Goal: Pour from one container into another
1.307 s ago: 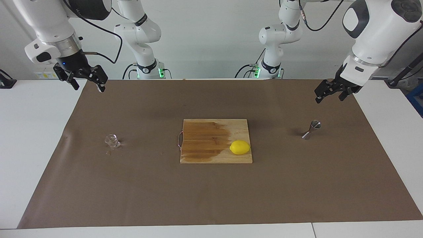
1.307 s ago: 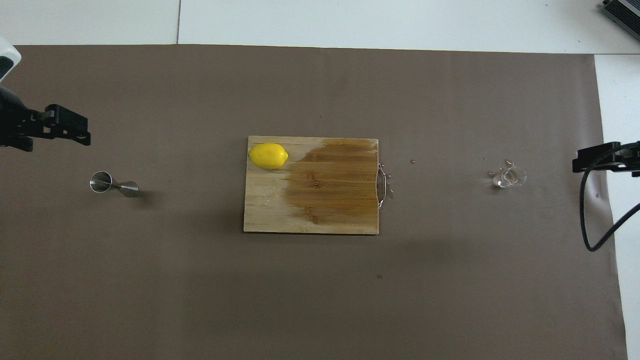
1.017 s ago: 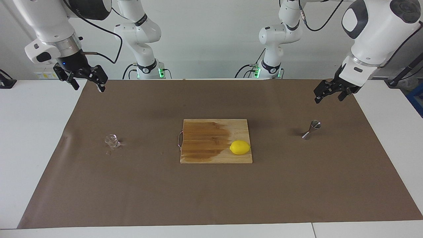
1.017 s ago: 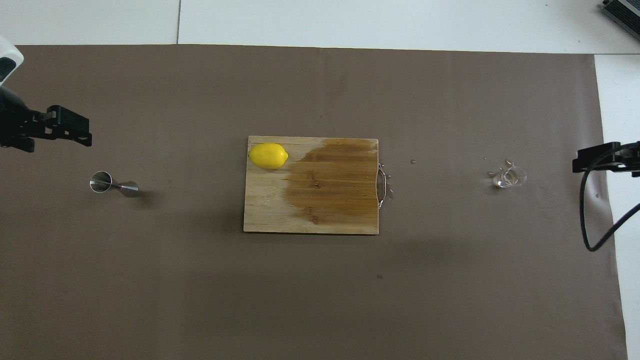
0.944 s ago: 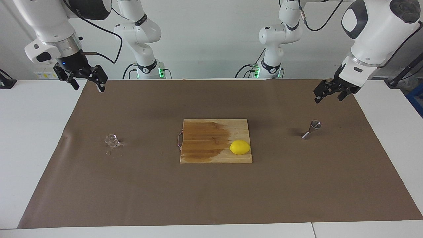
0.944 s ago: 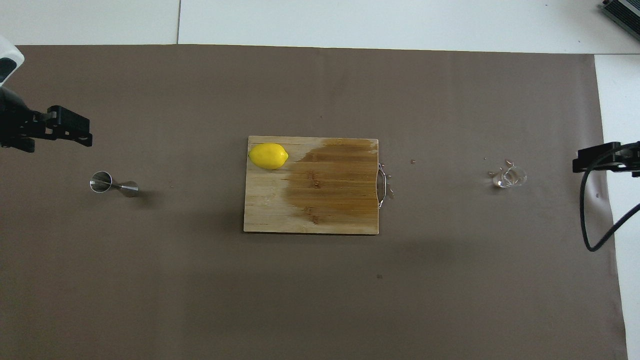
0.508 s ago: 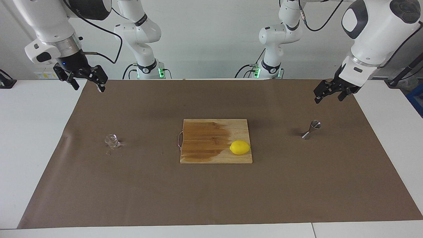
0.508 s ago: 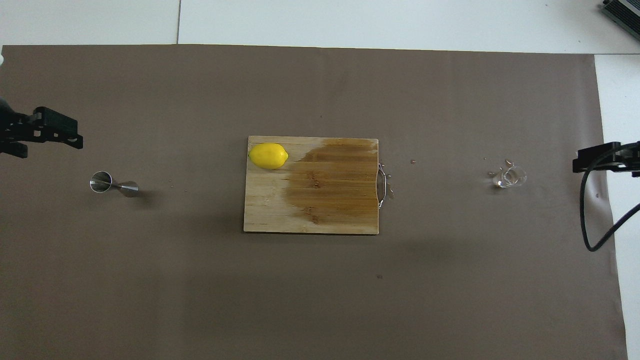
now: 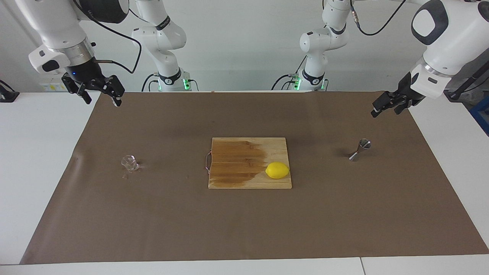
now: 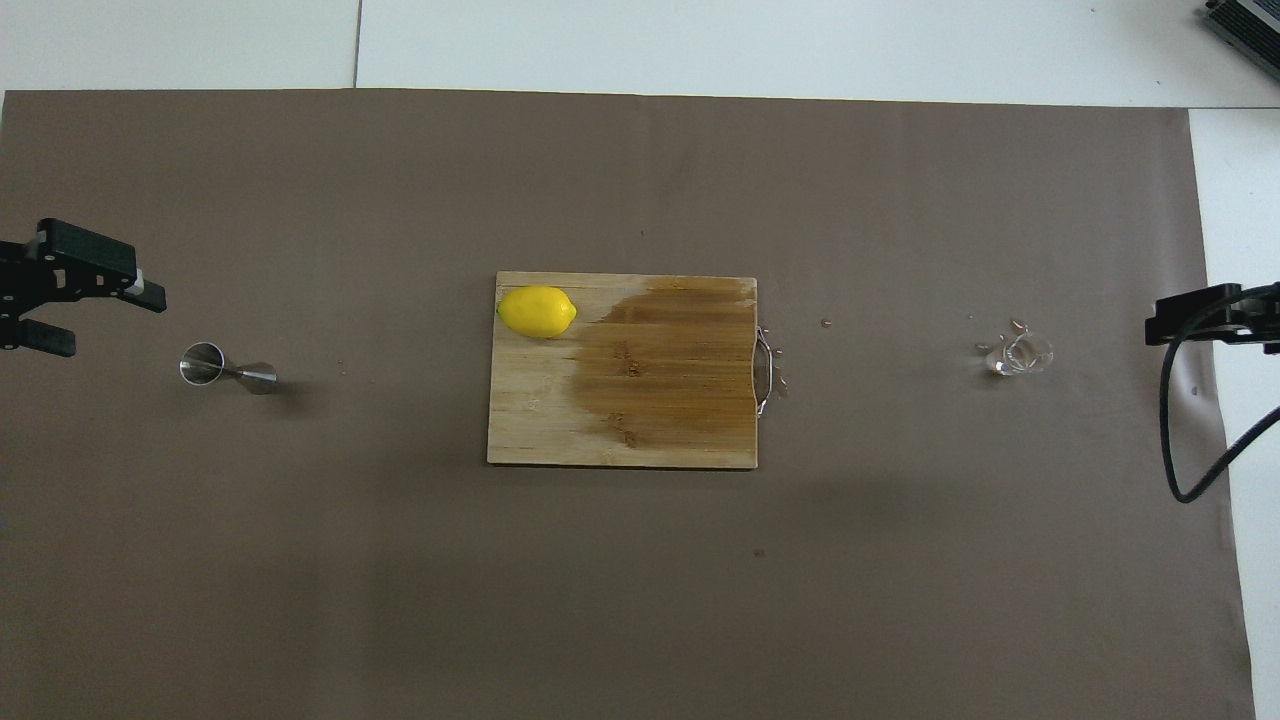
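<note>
Two vessels stand well apart on the brown mat (image 9: 244,229): glass cup (image 9: 129,162) toward the right arm's end, metal jigger (image 9: 359,149) toward the left's, cutting board (image 9: 237,175) with lemon (image 9: 277,170) between, bare mat all round. Left pincer (image 9: 387,107) and right pincer (image 9: 100,96) hang open, empty, over the mat's edges.

A wooden cutting board (image 9: 249,162) lies at the centre of the brown mat (image 9: 244,229), a lemon (image 9: 277,170) at its 4 o'clock corner. The glass cup (image 9: 129,162) stands at 9 o'clock, the metal jigger (image 9: 359,150) at 3 o'clock, upright. The right gripper (image 9: 101,97) hangs spread at 10 o'clock, the left gripper (image 9: 386,109) spread at 2 o'clock, both holding nothing.
</note>
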Motion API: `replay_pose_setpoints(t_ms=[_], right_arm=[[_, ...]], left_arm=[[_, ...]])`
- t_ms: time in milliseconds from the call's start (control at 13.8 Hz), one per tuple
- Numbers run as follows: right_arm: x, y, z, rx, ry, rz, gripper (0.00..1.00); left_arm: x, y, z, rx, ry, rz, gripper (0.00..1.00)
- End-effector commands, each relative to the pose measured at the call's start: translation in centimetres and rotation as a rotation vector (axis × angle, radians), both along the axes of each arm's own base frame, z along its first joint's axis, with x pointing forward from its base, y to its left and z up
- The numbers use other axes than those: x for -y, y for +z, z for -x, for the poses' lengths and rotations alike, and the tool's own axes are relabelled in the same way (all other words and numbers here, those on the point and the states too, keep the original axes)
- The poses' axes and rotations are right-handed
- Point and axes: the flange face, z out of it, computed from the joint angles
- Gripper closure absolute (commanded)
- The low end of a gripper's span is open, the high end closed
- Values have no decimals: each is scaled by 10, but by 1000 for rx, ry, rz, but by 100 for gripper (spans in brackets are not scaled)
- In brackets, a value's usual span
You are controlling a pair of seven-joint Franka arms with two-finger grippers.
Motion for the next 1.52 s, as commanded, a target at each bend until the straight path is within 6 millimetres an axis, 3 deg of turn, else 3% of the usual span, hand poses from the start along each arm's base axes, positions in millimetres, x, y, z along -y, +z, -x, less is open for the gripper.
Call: replay_pose_setpoints(t_ms=[0,145,363,654,799,1017,1162,1452], right_arm=[[-1,2,5,-1,0,-22,0],[-1,2,5,-1,0,-22,0],[-2,2,5,-1,2,-23,0],[0,4,6,2,-1,-22,0],[-1,4,6,2,0,-22,0],[-6,4,6,3,13,-23,0],[-17,17,8,26,28,-11,0],[-9,18,14,-1,7,-17,0]], left_arm=[[-18,-12,-4,-97,121,129,0],[-39,-27,-6,-199,237,221,0],[-53,-51,-4,-467,452,327,0],[-64,-61,-9,-653,631,436,0],[-66,-69,-14,-731,684,474,0],[-87,-97,-24,-843,756,566,0],[-97,-114,-30,-910,761,615,0],[-109,-154,-39,-1037,728,715,0]])
